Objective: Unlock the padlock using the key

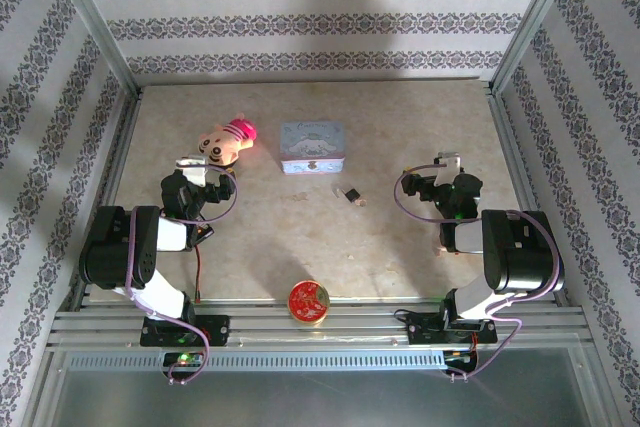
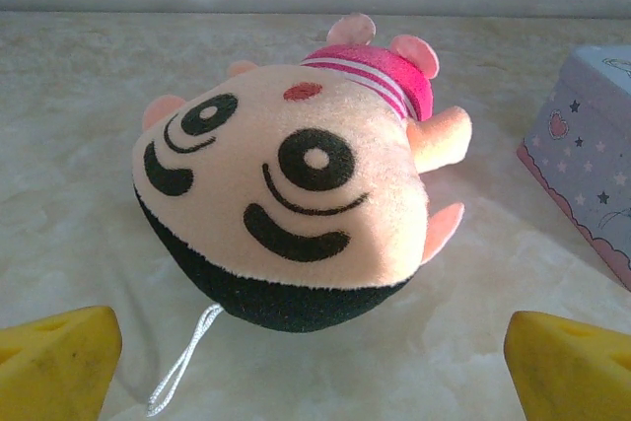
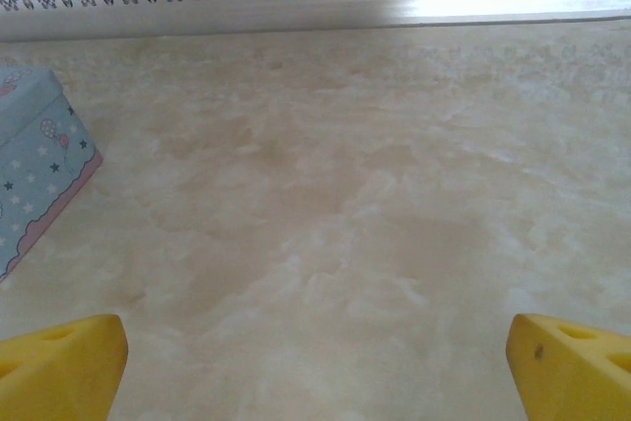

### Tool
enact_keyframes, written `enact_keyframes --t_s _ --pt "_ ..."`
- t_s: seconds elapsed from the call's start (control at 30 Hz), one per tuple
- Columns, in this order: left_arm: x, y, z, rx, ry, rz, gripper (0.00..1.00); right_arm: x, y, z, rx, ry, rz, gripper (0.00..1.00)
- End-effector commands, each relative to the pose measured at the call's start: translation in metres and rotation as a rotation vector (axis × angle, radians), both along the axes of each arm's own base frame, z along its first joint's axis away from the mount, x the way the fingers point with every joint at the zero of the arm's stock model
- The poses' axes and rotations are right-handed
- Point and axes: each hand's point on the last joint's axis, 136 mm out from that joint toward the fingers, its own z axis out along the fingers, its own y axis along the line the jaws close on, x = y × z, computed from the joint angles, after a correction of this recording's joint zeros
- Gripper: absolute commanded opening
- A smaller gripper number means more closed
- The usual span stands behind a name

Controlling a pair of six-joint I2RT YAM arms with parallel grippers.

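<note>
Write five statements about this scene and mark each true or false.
1. The padlock lies on the table, in front of the blue tin. True.
2. The left gripper is shut on the plush toy. False: it is open, the toy free before it.
3. The plush toy lies left of the blue tin. True.
4. The red disc lies on the blue tin. False: it lies at the table's near edge, apart from it.
5. The right gripper is open and empty. True.

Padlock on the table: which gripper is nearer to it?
Right. The right gripper sits open a short way to the right of the padlock; the left gripper is farther off on its left, open, facing the plush toy.
</note>
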Motion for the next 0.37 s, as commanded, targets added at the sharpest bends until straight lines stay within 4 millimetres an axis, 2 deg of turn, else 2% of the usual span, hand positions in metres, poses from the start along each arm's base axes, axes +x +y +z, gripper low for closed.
enact_keyframes --t_s 0.0,0.33 --pt "0.0002 0.0006 0.0019 0.012 -0.002 -0.015 0.99 0.0047 0.008 0.0116 -0.013 -0.04 0.04 0.98" --pt "0.0001 0.0006 0.0022 0.011 -0.004 -0.015 0.99 0.0046 0.0079 0.0116 -0.013 -0.039 0.039 0.98"
